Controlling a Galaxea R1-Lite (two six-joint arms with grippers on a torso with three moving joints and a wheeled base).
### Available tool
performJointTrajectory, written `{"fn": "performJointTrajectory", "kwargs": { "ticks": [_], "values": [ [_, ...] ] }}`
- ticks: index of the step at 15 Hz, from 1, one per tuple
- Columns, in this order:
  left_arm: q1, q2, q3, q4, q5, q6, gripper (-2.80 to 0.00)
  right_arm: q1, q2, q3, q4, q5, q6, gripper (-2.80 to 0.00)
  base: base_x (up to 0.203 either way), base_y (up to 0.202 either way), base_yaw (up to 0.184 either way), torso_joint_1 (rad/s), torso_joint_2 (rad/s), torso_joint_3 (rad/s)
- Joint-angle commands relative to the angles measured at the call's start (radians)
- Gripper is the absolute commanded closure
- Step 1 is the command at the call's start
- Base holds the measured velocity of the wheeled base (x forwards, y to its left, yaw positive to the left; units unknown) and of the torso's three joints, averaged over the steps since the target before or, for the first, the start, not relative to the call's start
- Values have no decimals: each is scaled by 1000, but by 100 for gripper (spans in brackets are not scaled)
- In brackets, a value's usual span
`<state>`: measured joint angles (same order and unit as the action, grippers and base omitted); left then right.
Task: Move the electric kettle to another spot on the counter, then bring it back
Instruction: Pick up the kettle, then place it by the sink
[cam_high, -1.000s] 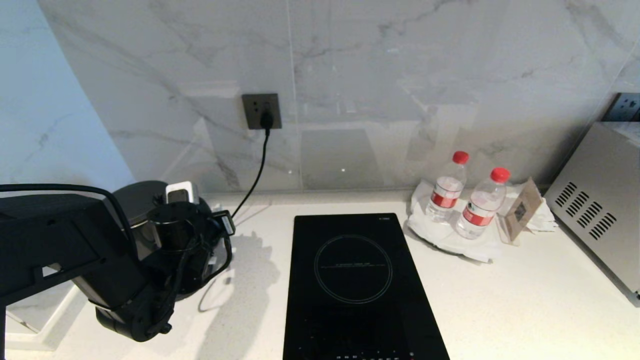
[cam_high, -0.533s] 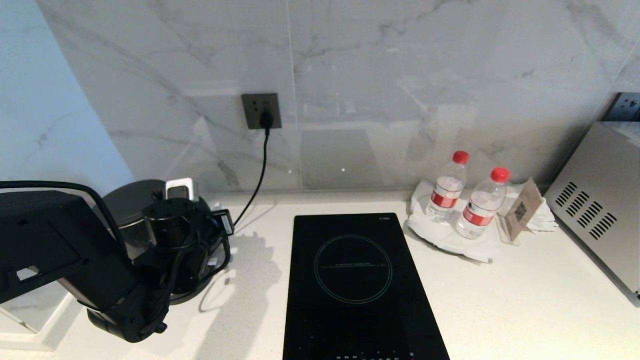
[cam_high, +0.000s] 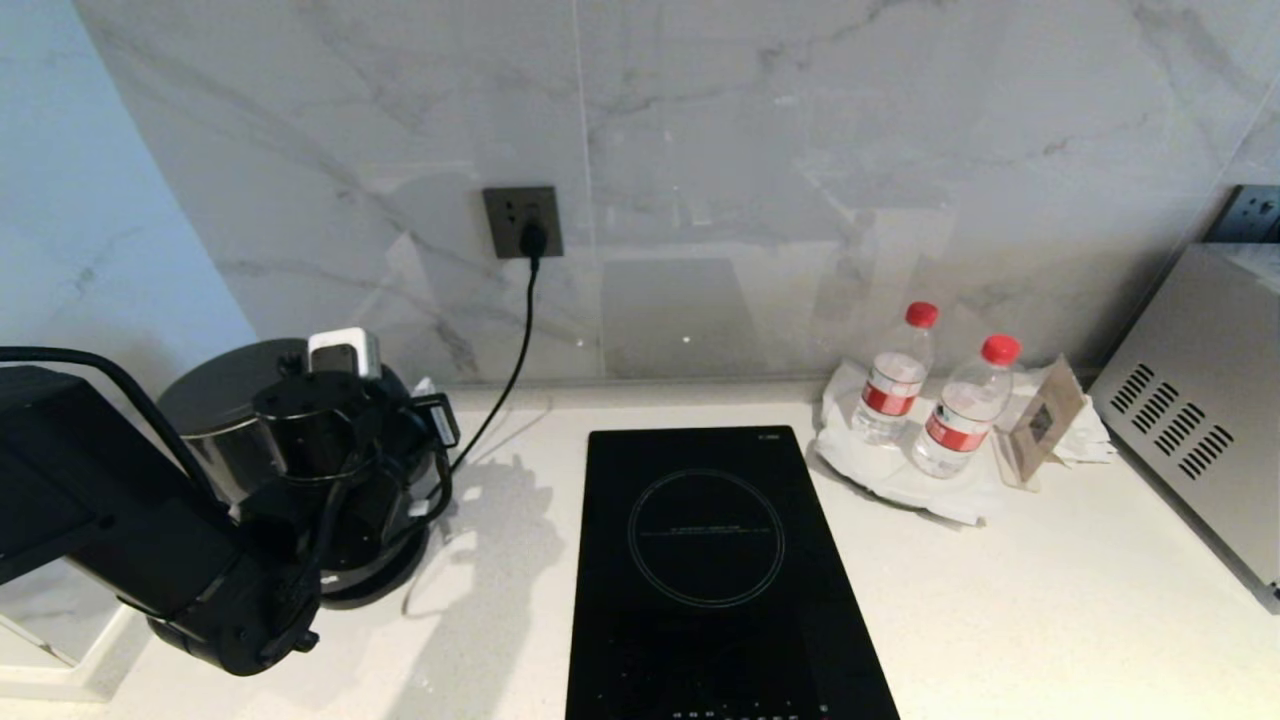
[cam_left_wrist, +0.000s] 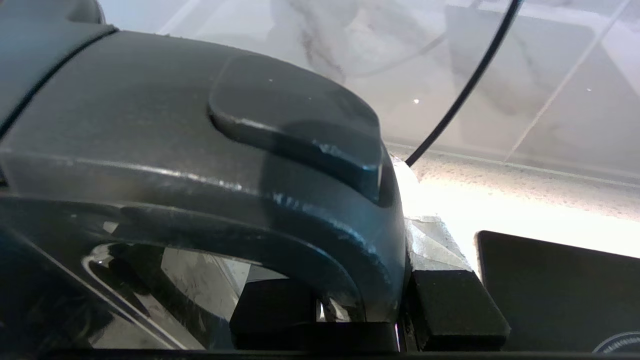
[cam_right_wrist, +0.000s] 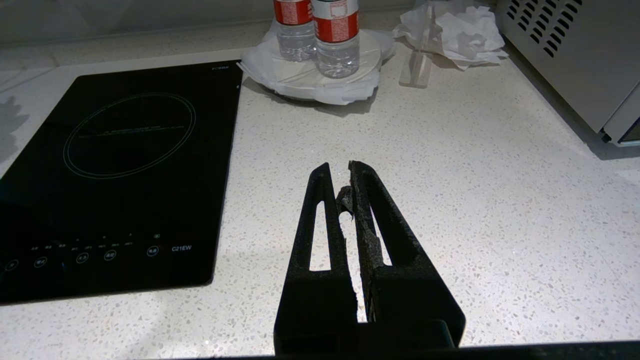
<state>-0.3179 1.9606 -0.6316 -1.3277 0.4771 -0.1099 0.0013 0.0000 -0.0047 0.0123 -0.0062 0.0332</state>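
At nine o'clock on the table (cam_high: 1000, 600), your left claw (cam_high: 330, 480) grips the electric kettle (cam_high: 225, 410) by its handle, apparently carrying it; next, set it down upright.

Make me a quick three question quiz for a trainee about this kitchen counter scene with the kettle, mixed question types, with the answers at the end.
1. True or false: the left hand is at the electric kettle.
2. How many water bottles with red caps stand to the right of the black glass hob?
3. Multiple choice: the right hand hangs over A) the hob, B) bare counter, C) the bottles.

Key: 1 true, it is closed on the kettle's handle. 2 two. 3 B, with its fingers together.
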Motion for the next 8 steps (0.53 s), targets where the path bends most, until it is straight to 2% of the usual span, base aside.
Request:
{"fn": "performJointTrajectory", "kwargs": {
  "ticks": [1, 4, 8],
  "values": [
    [0, -20, 15, -7, -8, 10, 0, 0, 2, 0, 0, 0, -1, 0, 0, 0, 0, 0, 0, 0],
    [-1, -53, 46, 10, -13, 10, 0, 0, 2, 0, 0, 0, 1, 0, 0, 0, 0, 0, 0, 0],
    [-10, -174, 167, 40, -80, 8, 0, 0, 2, 0, 0, 0, 1, 0, 0, 0, 0, 0, 0, 0]
  ]
}}
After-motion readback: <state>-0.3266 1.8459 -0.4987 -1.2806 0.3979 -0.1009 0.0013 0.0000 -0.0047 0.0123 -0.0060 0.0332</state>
